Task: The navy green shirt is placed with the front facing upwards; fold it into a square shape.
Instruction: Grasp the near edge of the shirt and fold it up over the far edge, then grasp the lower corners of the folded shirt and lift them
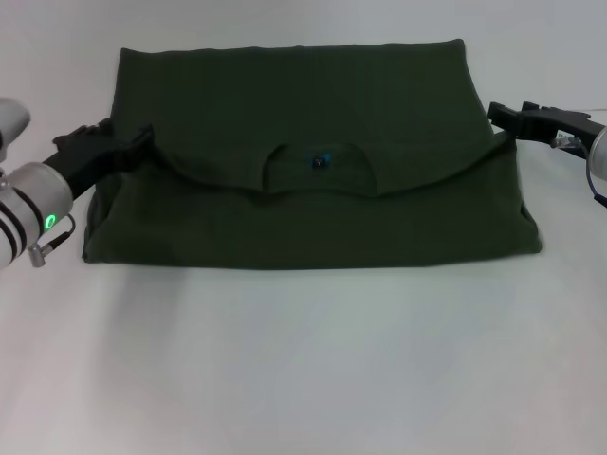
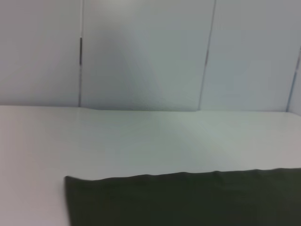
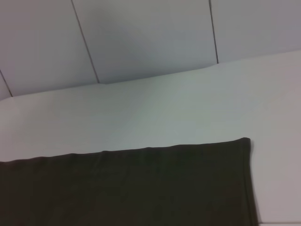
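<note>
The navy green shirt lies in the middle of the white table, a bit toward the far side. It is already folded once: the top part is laid down over the bottom part, and I can see the round collar with a tiny blue label in the middle. The shirt now makes a long, wide shape that runs from left to right. I think it still needs more folds to turn into a square. The left gripper is at the shirt's left edge, right where the folded flap ends. The right gripper is at the right edge, at the same kind of spot. Each one looks like it touches the cloth, but I cannot tell if their jaws are pinching it or not. The shirt lies between the two grippers, so both are just as near. I guess the ends must come toward the middle next.
</note>
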`<state>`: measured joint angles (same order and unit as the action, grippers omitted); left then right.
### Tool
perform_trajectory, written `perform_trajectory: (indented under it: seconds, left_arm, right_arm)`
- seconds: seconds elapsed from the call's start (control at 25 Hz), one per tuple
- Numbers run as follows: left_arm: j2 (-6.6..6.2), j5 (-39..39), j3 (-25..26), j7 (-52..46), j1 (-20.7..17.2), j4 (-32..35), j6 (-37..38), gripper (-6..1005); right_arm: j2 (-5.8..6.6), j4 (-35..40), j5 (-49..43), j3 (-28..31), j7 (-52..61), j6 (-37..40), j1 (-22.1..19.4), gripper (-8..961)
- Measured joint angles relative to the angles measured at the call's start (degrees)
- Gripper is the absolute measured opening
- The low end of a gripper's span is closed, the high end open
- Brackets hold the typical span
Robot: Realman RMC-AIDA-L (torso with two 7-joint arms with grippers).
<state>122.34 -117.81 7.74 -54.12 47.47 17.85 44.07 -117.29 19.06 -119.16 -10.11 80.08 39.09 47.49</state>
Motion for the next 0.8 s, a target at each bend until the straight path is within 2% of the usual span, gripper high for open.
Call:
perform_trajectory:
  seconds: [0.2,0.32,0.4,0.48,0.52,0.64,0.72,0.8]
  left_arm:
    - [-0.25,3.44,-0.23,-4.65,-1.19,0.26,-1.38,580]
    - [-1.65,2.98,-2.88,-13.50,-2.55,0.73,-0.93,683]
    - [-2.63,2.80,-8.05,-20.50,-4.26,1.92,0.84,752]
    - [-3.05,2.75,-13.78,-26.46,-6.17,4.43,3.85,812]
    - [-3.02,2.67,-17.30,-29.85,-7.58,6.61,6.20,842]
    - [-2.63,1.87,-25.76,-35.71,-11.60,13.54,12.14,841]
    - [-2.59,-0.16,-28.90,-38.11,-13.75,17.39,16.31,840]
    - [-2.65,-3.25,-29.87,-39.03,-14.61,19.75,19.31,839]
  right_arm:
    - [-0.12,1.01,-0.02,-0.06,1.20,1.95,-0.58,604]
    - [-0.44,2.31,-0.02,-0.15,1.50,3.98,-0.97,685]
    - [-0.57,2.97,-0.01,-0.19,1.52,5.31,-1.29,740]
    - [-0.63,3.21,-0.02,-0.28,1.57,6.78,-1.77,794]
    - [-0.63,3.29,-0.02,-0.37,1.60,7.54,-2.06,794]
    - [-0.68,3.74,-0.02,-0.87,1.63,9.94,-2.90,794]
    - [-0.73,4.21,-0.02,-1.11,1.64,11.65,-3.72,794]
    - [-0.80,4.70,-0.02,-1.13,1.65,13.46,-4.48,793]
